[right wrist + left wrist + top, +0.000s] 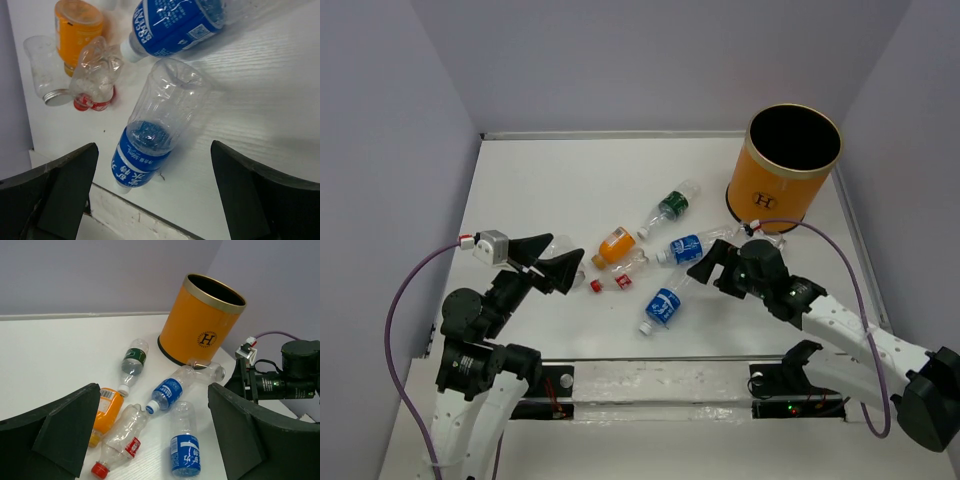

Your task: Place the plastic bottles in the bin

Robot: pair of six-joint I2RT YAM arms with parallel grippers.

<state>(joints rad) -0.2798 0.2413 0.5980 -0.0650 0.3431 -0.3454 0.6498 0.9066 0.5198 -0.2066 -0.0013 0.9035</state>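
upper blue bottle (170, 22) — cut off, top edge

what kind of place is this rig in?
Probably a lab test cell, not a home: plain walls box in a white table, left arm and right arm mounted at its near edge, plastic bottles strewn beside an orange bin.

Six plastic bottles (662, 307) for certain, perhaps a seventh clear one, and one bin (772, 192)
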